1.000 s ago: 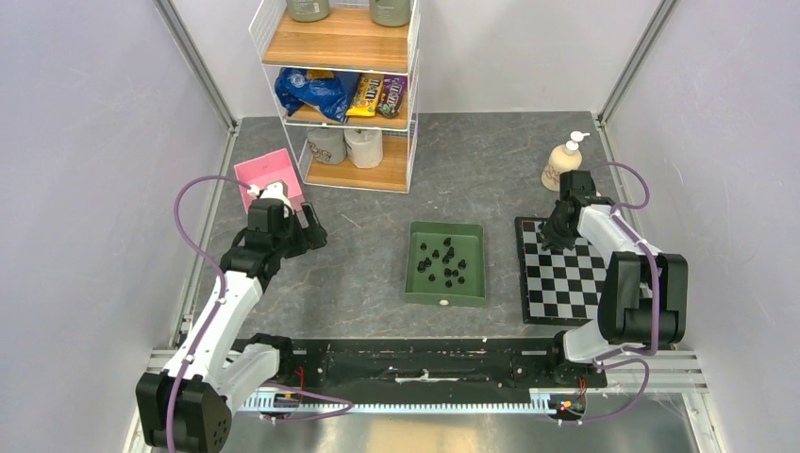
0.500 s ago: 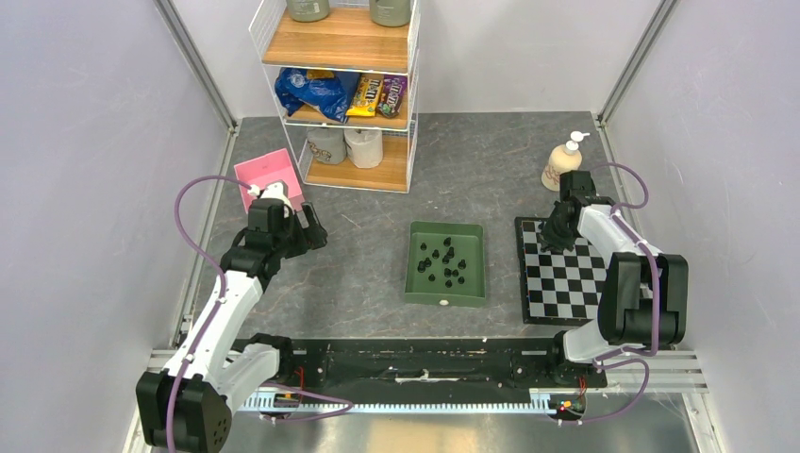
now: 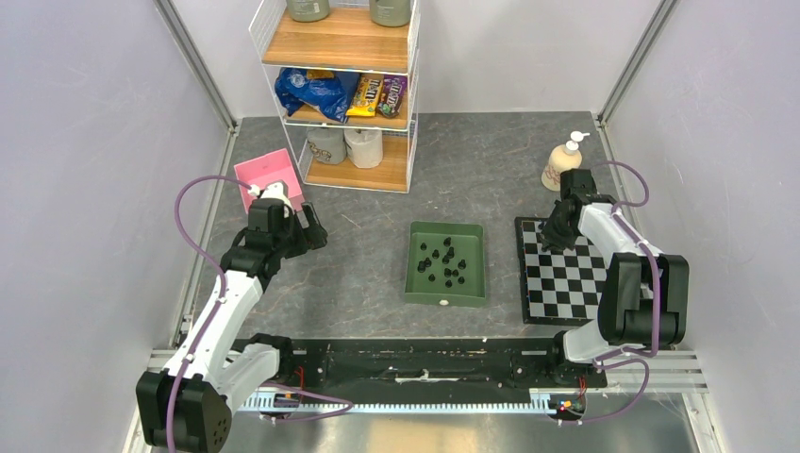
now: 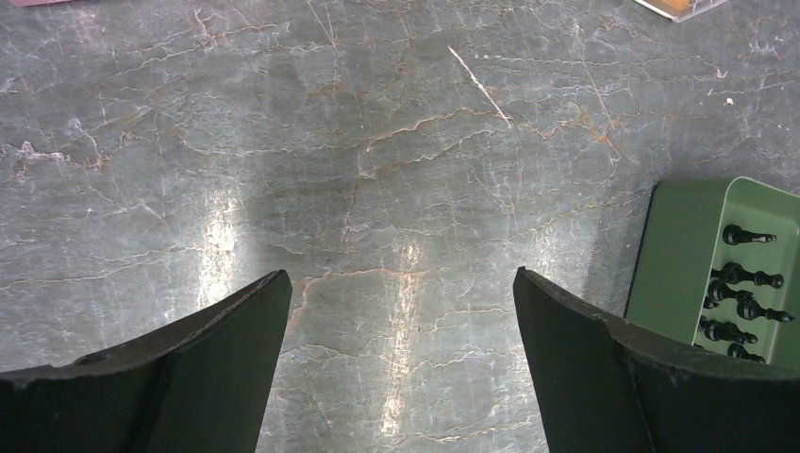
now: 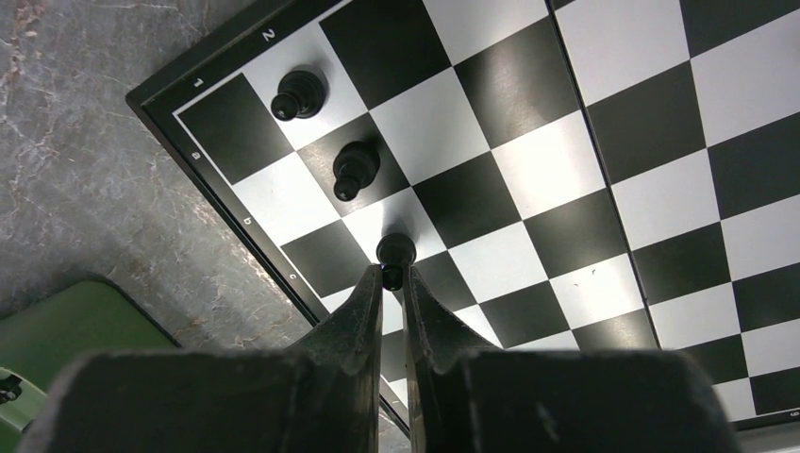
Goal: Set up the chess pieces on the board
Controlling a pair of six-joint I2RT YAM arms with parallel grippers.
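Nearest the arm bases, nothing had shifted since the earlier frames: the board (image 3: 575,293) lay flat on the right of the grey worktop (image 3: 368,264) and the green tray (image 3: 412,269) sat just to its left, apart from it. The loose black chess pieces (image 3: 443,260) lay in the same scatter in the tray's middle, with a small white mark on its near wall. Left of the tray, the left hand (image 4: 401,276) hung released, its fingers spread wide over bare worktop and nothing between them, in the pose it had held a second before; the tray's edge showed at the right of its wrist view. Farther back on the right, the right hand (image 5: 392,274) was over the board's far left corner, where it had been all along, with at most a slight change in the wrist. Its fingers were clenched almost together on the head of a black pawn (image 5: 395,249), which stood on a white square in the second row from the board's edge. Two more pawns (image 5: 297,92) (image 5: 355,170) stood upright on the neighbouring squares of that row, well clear of the fingers. Beyond the board stood the cream soap bottle (image 3: 561,165), unmoved. A pink open box lay beyond the left hand, and the wire shelf rack (image 3: 340,57) stood at the back.
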